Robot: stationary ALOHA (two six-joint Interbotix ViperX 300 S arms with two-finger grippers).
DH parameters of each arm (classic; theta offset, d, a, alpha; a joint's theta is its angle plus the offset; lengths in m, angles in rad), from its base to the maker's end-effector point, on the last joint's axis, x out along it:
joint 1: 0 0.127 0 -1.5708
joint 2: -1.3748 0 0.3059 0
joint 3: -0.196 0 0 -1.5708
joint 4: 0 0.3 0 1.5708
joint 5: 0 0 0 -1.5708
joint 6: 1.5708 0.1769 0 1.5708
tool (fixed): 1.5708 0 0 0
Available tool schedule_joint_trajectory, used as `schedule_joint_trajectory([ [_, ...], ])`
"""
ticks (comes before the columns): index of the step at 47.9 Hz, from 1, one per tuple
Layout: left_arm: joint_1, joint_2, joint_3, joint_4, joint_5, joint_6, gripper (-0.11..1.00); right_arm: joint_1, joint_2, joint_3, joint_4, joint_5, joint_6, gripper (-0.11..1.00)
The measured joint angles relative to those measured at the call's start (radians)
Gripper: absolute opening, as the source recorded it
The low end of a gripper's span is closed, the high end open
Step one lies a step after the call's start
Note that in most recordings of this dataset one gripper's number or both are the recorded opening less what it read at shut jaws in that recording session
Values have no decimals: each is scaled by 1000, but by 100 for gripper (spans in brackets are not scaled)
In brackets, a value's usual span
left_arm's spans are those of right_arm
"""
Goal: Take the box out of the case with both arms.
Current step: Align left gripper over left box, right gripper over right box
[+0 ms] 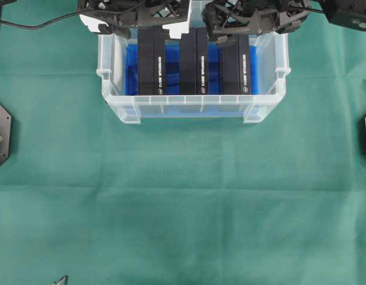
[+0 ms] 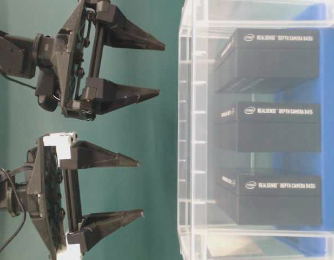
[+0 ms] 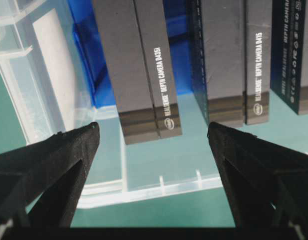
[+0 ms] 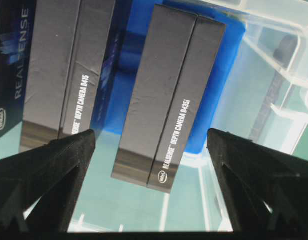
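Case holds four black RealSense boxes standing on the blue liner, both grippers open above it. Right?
Not quite: the case holds three black RealSense boxes, not four, as the overhead view shows. They do stand on the blue liner, and the left gripper and right gripper are both open above it.

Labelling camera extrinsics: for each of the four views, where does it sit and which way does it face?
Overhead exterior: above, looking straight down at the clear plastic case on green cloth; both grippers at the top edge.
Table-level exterior: low, rotated sideways, facing the case wall; left gripper and right gripper, both open.
Left wrist: behind the open black fingers, down on the leftmost black box.
Right wrist: likewise, over the rightmost black box.
Shared: both wrist views catch the middle black box.
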Motion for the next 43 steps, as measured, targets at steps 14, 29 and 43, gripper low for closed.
schedule_joint_trajectory([
  [14, 0, 0, 0, 8, -2, 0, 88, 0, 0, 0, 0, 0, 0, 97],
  [29, 0, 0, 23, 11, -32, -3, 88, 0, 0, 0, -2, 0, 0, 97],
  [43, 0, 0, 75, 17, -72, -9, 88, 0, 26, 8, -14, -3, 0, 97],
])
